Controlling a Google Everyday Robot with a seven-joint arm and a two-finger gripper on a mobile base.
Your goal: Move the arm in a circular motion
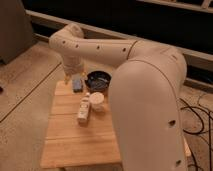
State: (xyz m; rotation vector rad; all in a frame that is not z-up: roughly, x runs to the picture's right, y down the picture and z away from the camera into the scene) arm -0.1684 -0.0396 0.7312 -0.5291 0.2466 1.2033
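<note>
The arm (145, 100) is large, smooth and cream-white with small dark screw holes. Its thick segment fills the right of the camera view. It reaches up and left to a rounded joint (70, 37), then bends down toward the wooden table (75, 145). The gripper (71, 76) hangs at the arm's end over the table's far left corner, above a small blue-grey block (77, 84). The arm hides the right part of the table.
A dark bowl (98, 80) sits at the table's far edge. A white cup (98, 102) stands in front of it, and a pale oblong pack (83, 110) lies beside the cup. Speckled floor surrounds the table, cables lie at right (200, 120), and a dark rail runs behind.
</note>
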